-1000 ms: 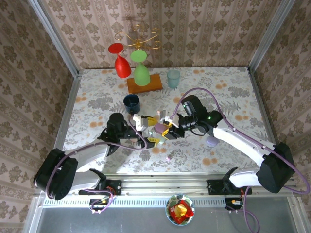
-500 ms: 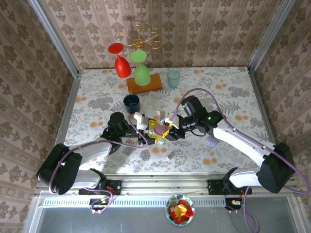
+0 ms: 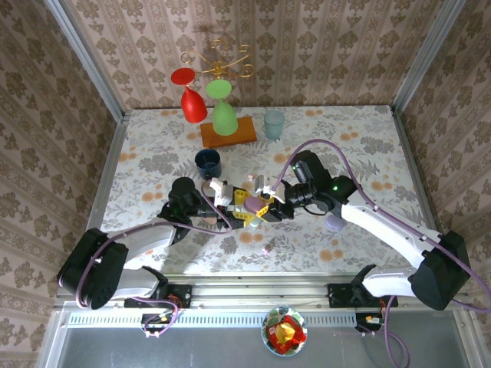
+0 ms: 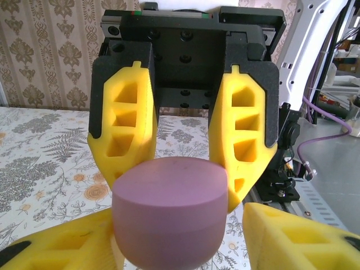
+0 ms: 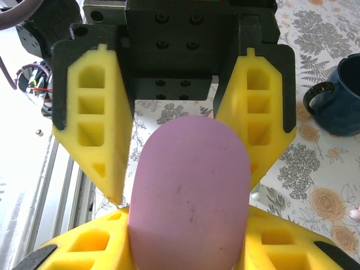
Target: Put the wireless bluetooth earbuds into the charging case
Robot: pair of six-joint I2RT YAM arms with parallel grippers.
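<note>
Overhead view, table centre: my left gripper [image 3: 228, 201] and my right gripper [image 3: 266, 207] meet nose to nose. The left is still closing; the right is clamped on one mauve charging case [image 3: 250, 204], which appears to be held well above the floral table [image 3: 360, 146].

Left wrist view: the case sits between my own upper fingers, with the right gripper's yellow fingers at its lower flanks. A seam runs round the lower body, and the lid reads as closed.

Right wrist view: the same case, end-on, flanked by the left fingers at the bottom edge.

One loose earbud [image 3: 267, 249] lies on the table toward my bases, well apart from the case and both grippers (small, pale pink; I cannot make out any other bud with confidence). A second lilac case [image 3: 334, 223] lies beside the right forearm, and a blue mug [image 3: 208, 162] stands just behind the left gripper.

Hazards, as I judge them:
- The case is smooth and rounded, so opposed pulls from two foam grips could squeeze it out sideways and drop it.
- If the lid springs open abruptly, one gripper may lose its hold.
- Once both grippers are occupied, neither is free for the bud, and releasing the wrong side could let the case tip.
- The fingers stand very close, so a slight misalignment would make them collide.
</note>
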